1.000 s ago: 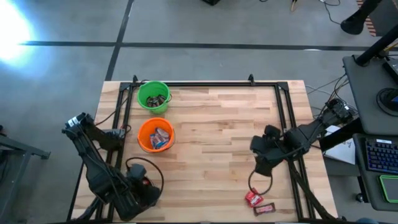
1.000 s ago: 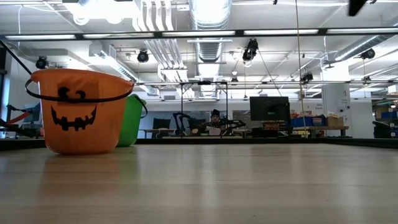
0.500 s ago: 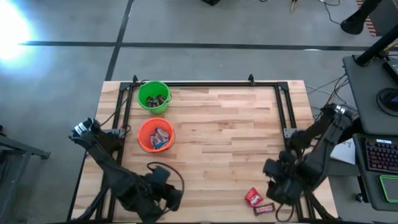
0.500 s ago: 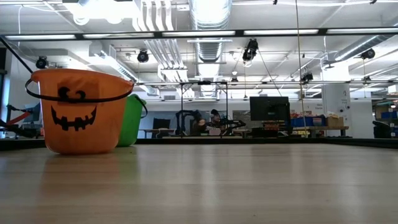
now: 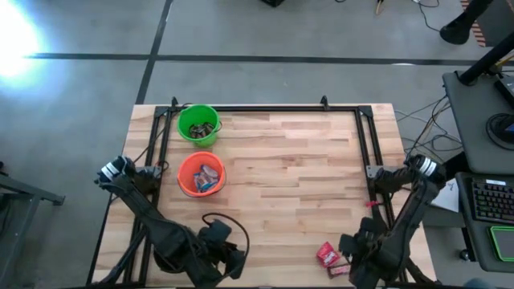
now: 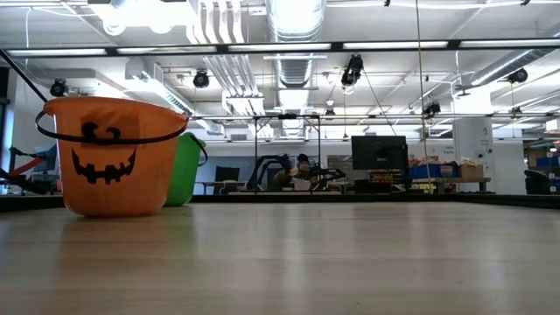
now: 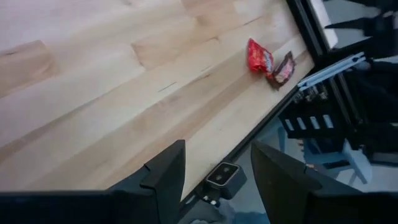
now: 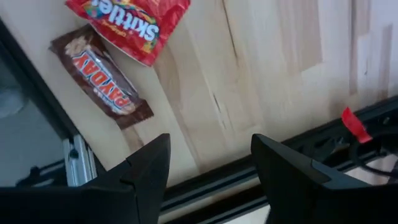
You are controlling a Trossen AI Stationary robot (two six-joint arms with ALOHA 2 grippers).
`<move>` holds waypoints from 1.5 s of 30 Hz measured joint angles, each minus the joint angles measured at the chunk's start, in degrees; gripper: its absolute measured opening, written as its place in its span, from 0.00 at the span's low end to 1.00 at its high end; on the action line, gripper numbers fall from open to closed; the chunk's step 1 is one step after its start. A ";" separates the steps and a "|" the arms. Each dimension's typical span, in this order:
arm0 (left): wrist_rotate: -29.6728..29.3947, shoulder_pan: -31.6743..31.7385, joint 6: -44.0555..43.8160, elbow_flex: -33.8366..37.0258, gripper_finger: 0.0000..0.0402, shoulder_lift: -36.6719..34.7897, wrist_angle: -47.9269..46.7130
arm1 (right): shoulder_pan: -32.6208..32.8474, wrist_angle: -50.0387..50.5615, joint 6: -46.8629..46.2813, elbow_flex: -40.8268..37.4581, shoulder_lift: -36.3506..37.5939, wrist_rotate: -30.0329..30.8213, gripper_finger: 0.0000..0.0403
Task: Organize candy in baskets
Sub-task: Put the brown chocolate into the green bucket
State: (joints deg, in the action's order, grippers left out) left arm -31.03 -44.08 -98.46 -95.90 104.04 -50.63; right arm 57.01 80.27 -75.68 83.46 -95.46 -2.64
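Note:
Two candies lie at the table's near right corner: a red Skittles bag [image 5: 327, 254] [image 8: 127, 18] and a brown PayDay bar [image 5: 341, 269] [image 8: 102, 78] beside it, both flat on the wood. My right gripper [image 5: 360, 255] [image 8: 211, 168] hangs open just to their right and points down. My left gripper [image 5: 233, 258] [image 7: 214, 168] stands open over the near edge's middle and looks toward the red bag [image 7: 260, 56]. The green basket [image 5: 198, 124] and the orange basket [image 5: 201, 174] stand at the far left with candy inside.
A black metal frame [image 5: 365, 152] runs round the table's edges, and its right rail [image 8: 249, 186] lies close under my right gripper. In the low view the orange basket [image 6: 109, 157] stands in front of the green one [image 6: 185, 166]. Bare wood fills the table's middle.
My right gripper has swung from the table's right middle toward the near edge and sunk, ending beside the two candies. My left gripper has gone along the near edge toward the right and has turned. Both have stayed open; the candies have not moved.

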 joint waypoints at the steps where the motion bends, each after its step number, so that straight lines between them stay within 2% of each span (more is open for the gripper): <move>1: -0.02 0.03 -0.17 0.00 0.41 0.04 0.41 | 0.03 -0.02 -1.08 -0.06 -0.46 -0.23 0.54; 4: -1.08 0.12 -1.73 0.00 0.41 0.17 0.75 | 0.07 0.01 -5.24 -0.16 -1.14 -0.07 0.54; 8: -3.17 0.22 -2.47 0.00 0.41 0.18 1.13 | 0.91 -0.34 -10.14 -0.16 -1.08 3.82 0.54; 12: -4.01 0.27 -1.24 0.00 0.41 0.18 1.53 | 3.33 -3.27 0.61 0.53 -0.77 5.26 0.54; 15: -4.07 0.29 -0.98 0.00 0.41 0.18 2.08 | 5.47 -6.08 4.18 0.52 -0.86 5.60 0.54; 24: -7.98 0.40 -1.01 0.00 0.41 0.18 6.08 | 9.10 -10.82 3.61 0.46 -1.18 6.49 0.54; 33: -11.00 0.73 -1.05 0.00 0.41 0.16 8.13 | 8.23 -13.31 5.42 0.39 -5.36 6.87 0.54; 45: -11.10 0.82 2.02 0.00 0.41 0.16 8.04 | 6.16 -17.04 8.49 0.49 -11.19 5.16 0.54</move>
State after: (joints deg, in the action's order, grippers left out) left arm -42.13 -43.26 -96.44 -95.90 104.20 -42.59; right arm 63.17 63.22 -67.19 83.95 -106.64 2.53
